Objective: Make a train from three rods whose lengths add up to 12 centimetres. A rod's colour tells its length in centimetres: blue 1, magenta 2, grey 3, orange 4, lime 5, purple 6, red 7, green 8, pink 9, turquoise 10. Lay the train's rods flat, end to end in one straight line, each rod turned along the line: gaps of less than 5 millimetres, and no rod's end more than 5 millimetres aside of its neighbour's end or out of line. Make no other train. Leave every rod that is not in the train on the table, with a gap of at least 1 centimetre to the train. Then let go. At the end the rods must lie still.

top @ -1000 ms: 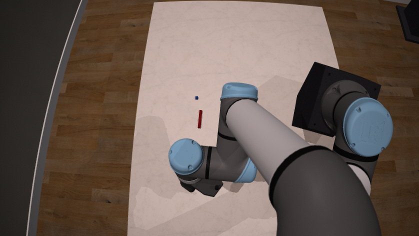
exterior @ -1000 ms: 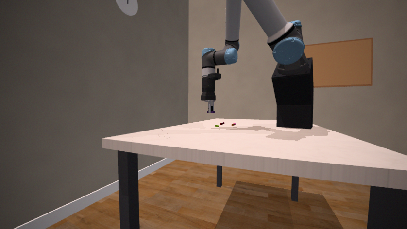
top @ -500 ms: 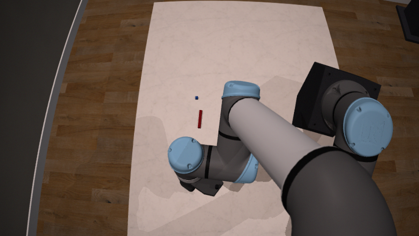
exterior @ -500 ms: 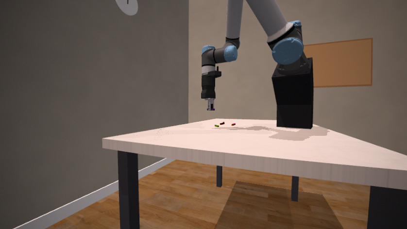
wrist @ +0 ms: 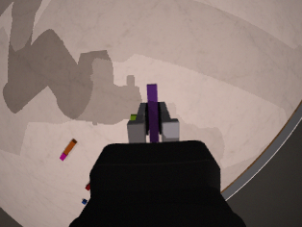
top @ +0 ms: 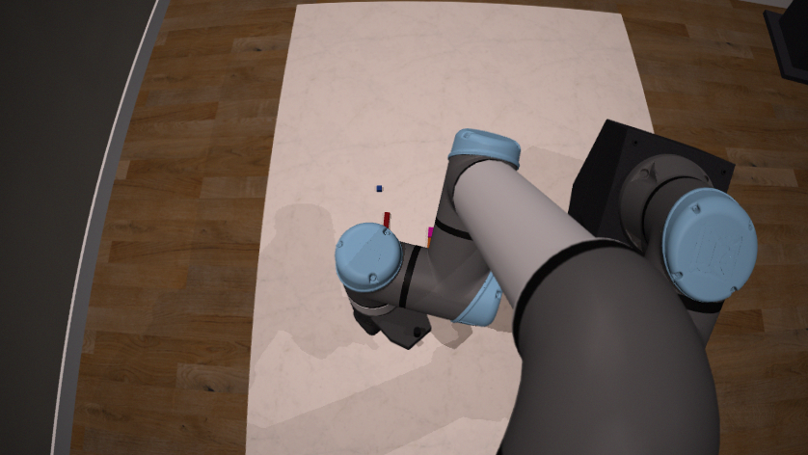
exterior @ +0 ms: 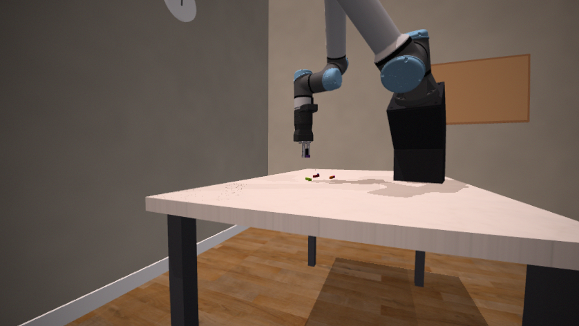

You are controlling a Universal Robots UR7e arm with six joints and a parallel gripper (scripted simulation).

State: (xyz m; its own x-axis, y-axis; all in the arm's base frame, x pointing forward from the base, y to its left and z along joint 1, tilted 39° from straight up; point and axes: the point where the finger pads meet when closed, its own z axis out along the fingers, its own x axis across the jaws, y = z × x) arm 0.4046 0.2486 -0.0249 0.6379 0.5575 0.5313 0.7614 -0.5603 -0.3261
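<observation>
"At eight o'clock in the wrist view, what's done?"
"Your magenta rod (top: pixel 430 231) (exterior: pixel 334 176) (wrist: pixel 62 157) and orange rod (top: pixel 429 242) (exterior: pixel 331 177) (wrist: pixel 70 146) look joined; your jaws pinch the purple rod (exterior: pixel 307 156) (wrist: pixel 152 93) aloft, left to lay and release."

The fingers (exterior: pixel 305 149) point straight down above the desk (exterior: pixel 360 214), shut on a small purple rod (exterior: pixel 307 156), well clear of the surface. Below lie a lime rod (exterior: pixel 308 179), nearest the viewer, a red rod (exterior: pixel 316 175) just behind it, and an orange rod (exterior: pixel 331 177) off to the right. The arm's black pedestal (exterior: pixel 419 161) stands farther right.
</observation>
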